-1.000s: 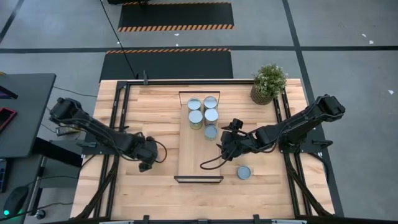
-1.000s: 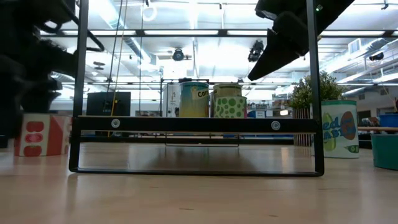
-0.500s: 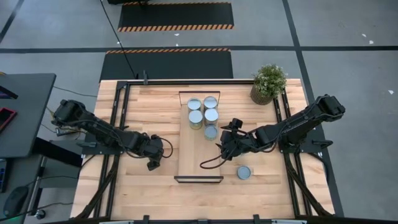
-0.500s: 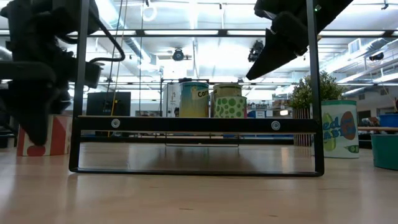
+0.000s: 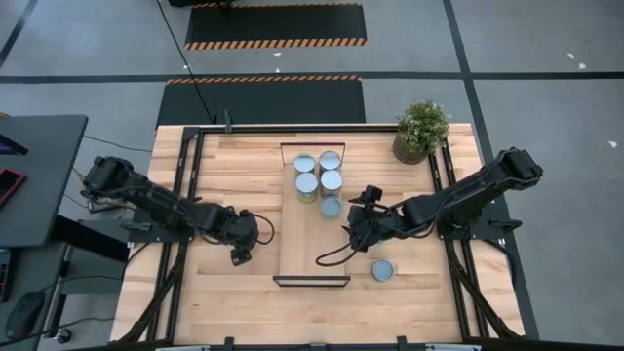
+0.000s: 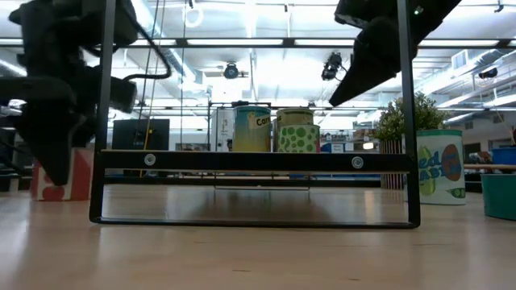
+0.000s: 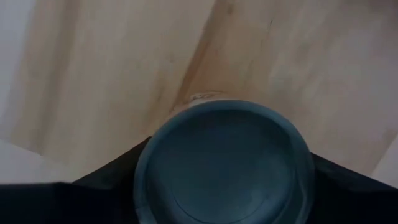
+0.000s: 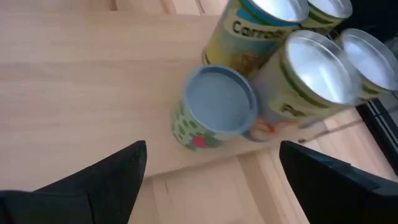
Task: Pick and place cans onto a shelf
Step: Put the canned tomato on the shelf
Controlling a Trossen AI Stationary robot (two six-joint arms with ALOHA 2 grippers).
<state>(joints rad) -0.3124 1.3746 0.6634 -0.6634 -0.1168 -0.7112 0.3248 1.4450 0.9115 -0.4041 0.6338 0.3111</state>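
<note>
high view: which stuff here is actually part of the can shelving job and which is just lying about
Part of the job:
- shelf, with five cans on it
- loose can on the table
- can at the left hand
- right hand, open over the shelf

Just lying about:
- potted plant
- red-edged item on the desk

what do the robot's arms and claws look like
Both arms are dark, nearly black, built of chunky jointed segments. The left arm and the right arm each trail a thin black cable that loops near the wrist. The right claw has two broad, flat black fingers tapering toward the tips. No markings are readable.
</note>
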